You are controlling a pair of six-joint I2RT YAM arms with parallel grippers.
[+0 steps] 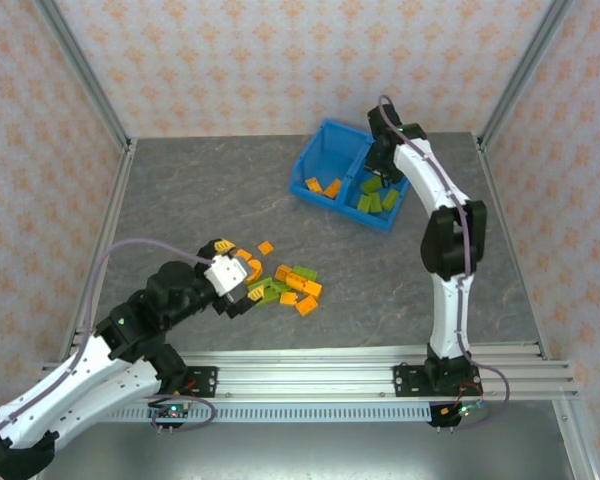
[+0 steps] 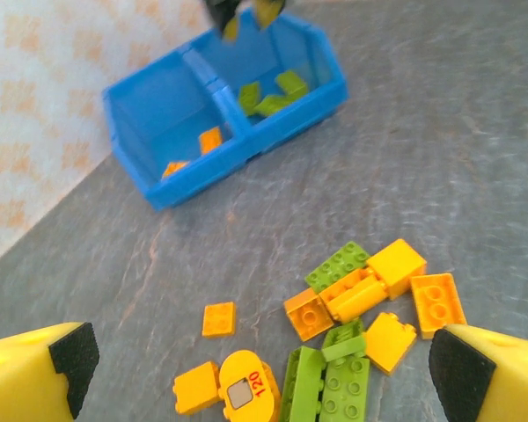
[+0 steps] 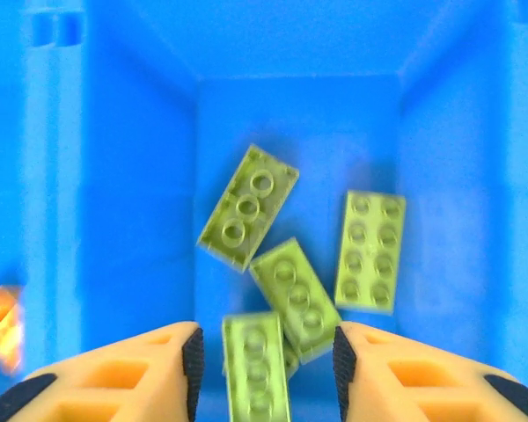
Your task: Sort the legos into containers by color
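A loose pile of orange and lime green legos [image 1: 290, 283] lies on the grey table. My left gripper [image 1: 242, 287] hovers at the pile's left end, open wide. In the left wrist view its fingertips [image 2: 70, 356] flank the pile, with a rounded orange brick marked 120 [image 2: 246, 391] and green bricks [image 2: 348, 387] between them. The blue bin [image 1: 325, 145] stands at the back. Its left compartment holds orange bricks [image 1: 322, 187] and its right one green bricks [image 1: 377, 200]. My right gripper [image 3: 266, 360] hangs open over the green compartment, the green bricks lying below its pads.
Aluminium frame posts and patterned walls close in the table on three sides. A lone flat orange brick [image 2: 218, 319] lies behind the pile. The bin's divider wall [image 2: 218, 97] separates the two colors. Bare grey table stretches between pile and bin.
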